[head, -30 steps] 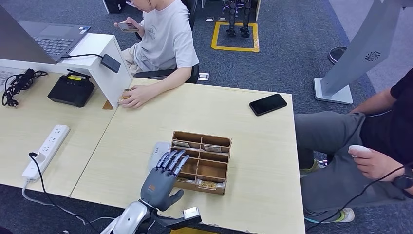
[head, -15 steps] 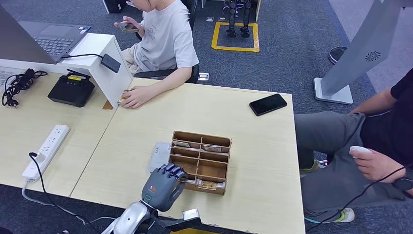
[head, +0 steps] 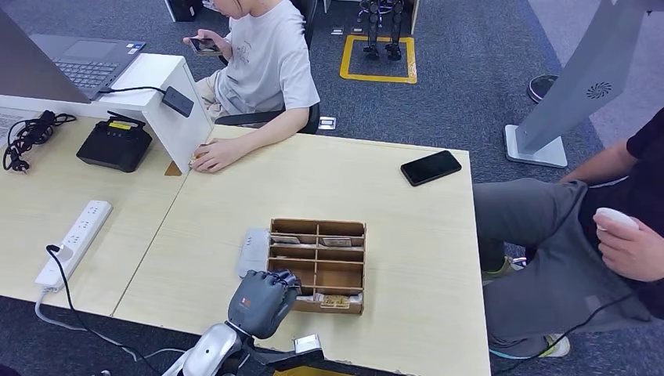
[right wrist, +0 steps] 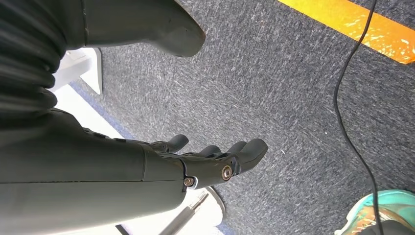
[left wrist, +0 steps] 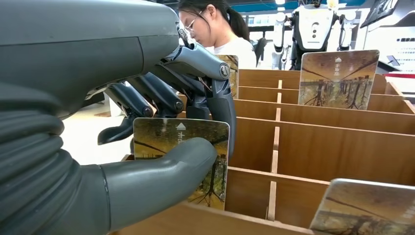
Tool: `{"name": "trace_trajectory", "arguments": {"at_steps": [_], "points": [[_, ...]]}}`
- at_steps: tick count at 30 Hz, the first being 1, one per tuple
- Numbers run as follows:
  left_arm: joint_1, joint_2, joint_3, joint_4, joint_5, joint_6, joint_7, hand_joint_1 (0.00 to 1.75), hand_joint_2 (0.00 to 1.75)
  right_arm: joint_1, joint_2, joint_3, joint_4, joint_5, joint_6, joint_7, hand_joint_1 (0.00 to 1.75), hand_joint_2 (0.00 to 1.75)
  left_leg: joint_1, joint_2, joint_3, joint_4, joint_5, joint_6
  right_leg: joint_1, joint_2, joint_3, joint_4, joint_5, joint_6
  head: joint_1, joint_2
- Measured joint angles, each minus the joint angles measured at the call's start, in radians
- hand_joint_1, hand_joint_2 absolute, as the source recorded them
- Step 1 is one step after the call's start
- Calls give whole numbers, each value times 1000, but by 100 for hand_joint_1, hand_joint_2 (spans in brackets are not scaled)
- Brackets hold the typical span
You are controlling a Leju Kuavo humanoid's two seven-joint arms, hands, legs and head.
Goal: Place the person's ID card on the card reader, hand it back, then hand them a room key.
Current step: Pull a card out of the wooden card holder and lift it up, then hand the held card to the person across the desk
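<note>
Down at the table's (head: 407, 235) near edge, the left hand (head: 262, 301) pinches a room key card (left wrist: 183, 159) between thumb and fingers inside the wooden box (head: 317, 262). Hanging over carpet, the right hand (right wrist: 205, 164) holds nothing, fingers loosely extended.

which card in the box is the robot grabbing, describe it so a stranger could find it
On the light wooden table stands a brown divided box. At its near-left corner, the left hand pinches one room key card between thumb and fingers. The other cards stand untouched in their compartments.
</note>
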Motion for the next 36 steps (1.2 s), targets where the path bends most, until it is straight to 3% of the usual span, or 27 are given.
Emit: {"name": "trace_trajectory", "arguments": {"at_steps": [8, 10, 13, 18, 21, 27, 36], "points": [[0, 0, 0, 0, 47, -14, -21, 175, 175, 0, 0, -2, 0, 0, 0, -1, 0, 175, 0, 0, 0, 0, 0, 0, 0, 0, 0, 0, 0, 0, 0, 0], [-2, -1, 0, -1, 131, -30, -82, 174, 175, 0, 0, -2, 0, 1, 0, -2, 0, 175, 0, 0, 0, 0, 0, 0, 0, 0, 0, 0, 0, 0, 0, 0], [-16, 3, 2, -26, 334, -60, -190, 154, 175, 0, 0, -2, 0, 4, 0, -7, 0, 175, 0, 0, 0, 0, 1, 0, 0, 0, 0, 0, 0, 0, 0, 0], [-112, 73, 46, -165, 432, -82, -190, 143, 175, 0, 0, -2, 2, 11, 3, -22, 0, 175, 0, -1, 0, 0, 3, -1, 0, -1, 0, 1, 2, -1, 0, 0], [-171, 128, 104, -242, 429, -79, -187, 127, 175, 0, 0, -4, 5, 10, 2, -25, 0, 175, 2, -1, -1, 0, 4, -2, 1, -1, -1, 1, 2, -2, 0, 0], [-281, 235, 236, -340, 373, -68, -162, 143, 175, -2, 0, -11, 15, 7, 0, -39, 0, 175, 3, -1, -1, 0, 5, -3, 2, -1, -1, 2, 3, -4, 0, 0], [-305, 279, 299, -356, 280, -36, -122, 143, 175, -8, 0, -16, 23, 8, -1, -36, 0, 175, 2, -1, -1, 0, 5, -3, 2, -1, -1, 1, 3, -3, 0, 0]]}}
